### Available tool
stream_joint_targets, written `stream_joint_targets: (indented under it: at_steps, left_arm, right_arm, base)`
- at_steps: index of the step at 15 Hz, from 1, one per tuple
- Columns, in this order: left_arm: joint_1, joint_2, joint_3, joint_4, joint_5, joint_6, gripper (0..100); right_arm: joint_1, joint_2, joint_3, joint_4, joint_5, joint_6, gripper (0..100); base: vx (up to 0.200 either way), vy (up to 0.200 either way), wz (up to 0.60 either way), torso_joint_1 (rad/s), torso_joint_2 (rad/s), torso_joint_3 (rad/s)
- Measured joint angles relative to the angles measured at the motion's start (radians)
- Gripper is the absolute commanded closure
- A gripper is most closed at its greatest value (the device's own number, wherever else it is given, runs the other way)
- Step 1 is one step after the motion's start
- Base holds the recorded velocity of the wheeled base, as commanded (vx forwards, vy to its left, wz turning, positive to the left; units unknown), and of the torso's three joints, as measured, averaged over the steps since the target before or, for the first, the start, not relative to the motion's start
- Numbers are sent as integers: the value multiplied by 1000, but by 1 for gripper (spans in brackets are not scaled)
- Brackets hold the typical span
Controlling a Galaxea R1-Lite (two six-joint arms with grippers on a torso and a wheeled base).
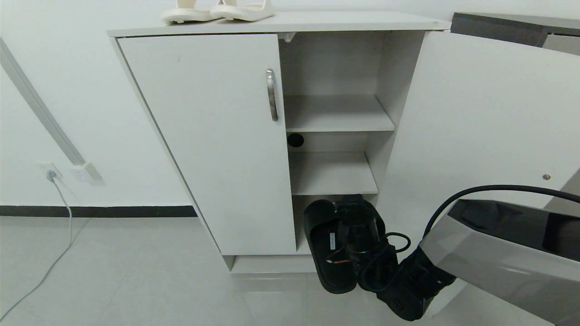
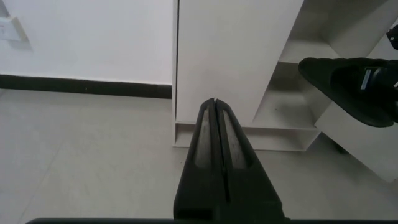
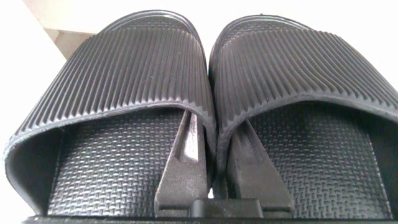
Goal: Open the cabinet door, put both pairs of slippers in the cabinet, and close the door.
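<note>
My right claw (image 3: 214,143) is clenched on the 2 black slippers (image 1: 328,244), pinching their inner edges together. Their long axis points toes-first at the mouth of the bottom compartment (image 1: 297,224) of the cabinet (image 1: 204,136), straight ahead. The left claw (image 2: 214,124) hangs closed and empty off to the left, so I judge the push inward is the right arm's.

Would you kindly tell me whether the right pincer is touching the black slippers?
Touching. The right wrist view shows the right pincer with one finger inside each of the black slippers, clamping their adjoining straps between them.
</note>
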Motion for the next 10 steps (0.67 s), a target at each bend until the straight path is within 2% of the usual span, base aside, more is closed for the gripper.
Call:
stream_joint_targets:
  at_steps: [6, 10]
  left_arm:
    - [0, 0, 0, 0, 0, 0, 100]
    - [0, 0, 0, 0, 3, 0, 100]
  right_arm:
    - [1, 10, -21, -1, 1, -10, 100]
    - [1, 11, -21, -105, -12, -59, 100]
  base:
    - [0, 0, 0, 5, 2, -201]
    - [0, 0, 0, 1, 0, -46]
